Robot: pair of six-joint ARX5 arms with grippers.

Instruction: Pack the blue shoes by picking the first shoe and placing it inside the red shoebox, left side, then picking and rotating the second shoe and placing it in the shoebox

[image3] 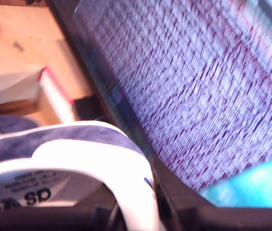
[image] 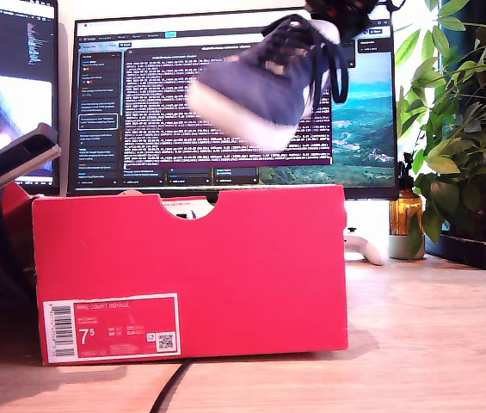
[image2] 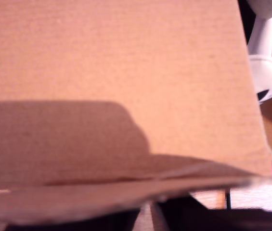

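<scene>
My second gripper (image: 346,13) holds a blue shoe (image: 264,82) in the air above the red box (image: 191,271), over the half of the box toward the exterior view's right, in front of the monitor (image: 139,112). The shoe is tilted, white sole down and toward the camera, laces hanging, and it is blurred. In the second wrist view the fingers close on the shoe's heel collar (image3: 102,163), the box rim (image3: 54,96) showing beyond it. My first gripper's view is filled by a brown cardboard face (image2: 116,72); I cannot tell how its fingers stand. The box sits upright on the table (image: 432,344), label facing the camera.
</scene>
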